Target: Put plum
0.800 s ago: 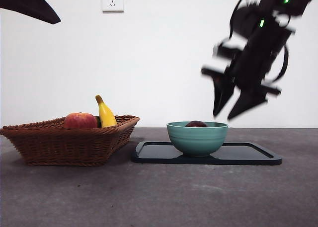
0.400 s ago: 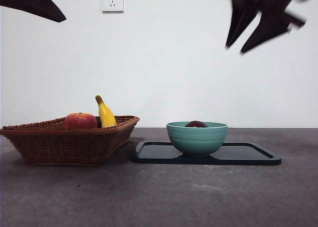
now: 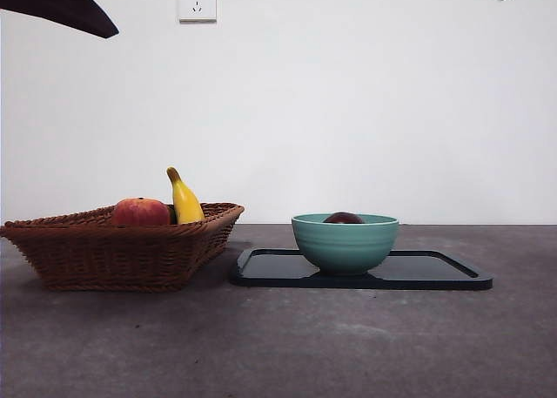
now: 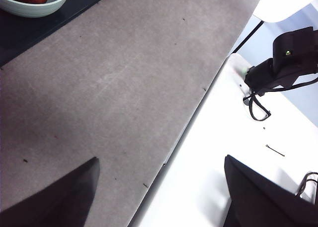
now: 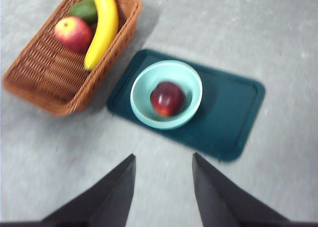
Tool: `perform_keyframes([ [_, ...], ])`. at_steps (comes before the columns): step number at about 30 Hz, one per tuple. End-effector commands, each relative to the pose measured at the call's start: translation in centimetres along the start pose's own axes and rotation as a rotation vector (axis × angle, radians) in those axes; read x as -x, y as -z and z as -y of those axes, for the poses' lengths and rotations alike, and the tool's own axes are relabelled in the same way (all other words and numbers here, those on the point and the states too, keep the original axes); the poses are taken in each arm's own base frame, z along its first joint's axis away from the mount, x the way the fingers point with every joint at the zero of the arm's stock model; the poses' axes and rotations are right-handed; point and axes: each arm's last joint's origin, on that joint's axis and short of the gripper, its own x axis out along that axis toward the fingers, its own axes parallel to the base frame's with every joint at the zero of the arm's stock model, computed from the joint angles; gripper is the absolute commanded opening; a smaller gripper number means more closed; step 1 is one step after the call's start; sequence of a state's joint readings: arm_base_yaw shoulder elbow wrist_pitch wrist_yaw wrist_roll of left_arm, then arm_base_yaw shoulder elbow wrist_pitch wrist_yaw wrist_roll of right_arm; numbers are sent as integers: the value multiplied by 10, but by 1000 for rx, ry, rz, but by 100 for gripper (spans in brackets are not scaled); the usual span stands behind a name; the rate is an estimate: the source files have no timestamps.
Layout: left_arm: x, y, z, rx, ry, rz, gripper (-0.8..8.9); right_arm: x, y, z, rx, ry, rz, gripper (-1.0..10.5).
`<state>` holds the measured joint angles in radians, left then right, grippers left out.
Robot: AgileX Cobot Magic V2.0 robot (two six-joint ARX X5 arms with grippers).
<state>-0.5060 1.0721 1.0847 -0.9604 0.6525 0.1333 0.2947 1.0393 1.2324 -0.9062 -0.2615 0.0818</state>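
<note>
Plum point(image 5: 167, 98) in bowl point(image 5: 144, 85) on tray point(image 5: 233, 117), right of basket point(image 5: 44, 73)

Front cam sits low at table height, looking level across at the basket point(image 3: 122, 246) and bowl point(image 3: 345, 241). Right wrist cam looks down from high on both. Left wrist cam hangs over the table edge point(image 4: 191, 122), catching just part of the tray and of the bowl with the plum in it.

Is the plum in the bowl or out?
In: the plum lies inside the bowl on the tray, no claw touching it.
</note>
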Motion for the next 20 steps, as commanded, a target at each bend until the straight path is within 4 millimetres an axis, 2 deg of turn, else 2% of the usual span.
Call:
perform_keyframes([
  [1,0,-3,1,-23,5,8,403,8,15,-3,21,-14,0,183],
  [6,0,-3,1,-23,5,9,403,20,50,-6,31,-62,6,182],
  [13,0,-3,1,-23,5,9,403,22,95,-7,16,-212,-31,182],
  [18,0,-3,1,-23,5,9,403,20,114,-5,8,-216,-56,182],
  [20,0,-3,1,-23,5,9,403,21,116,-5,7,-215,-60,182],
])
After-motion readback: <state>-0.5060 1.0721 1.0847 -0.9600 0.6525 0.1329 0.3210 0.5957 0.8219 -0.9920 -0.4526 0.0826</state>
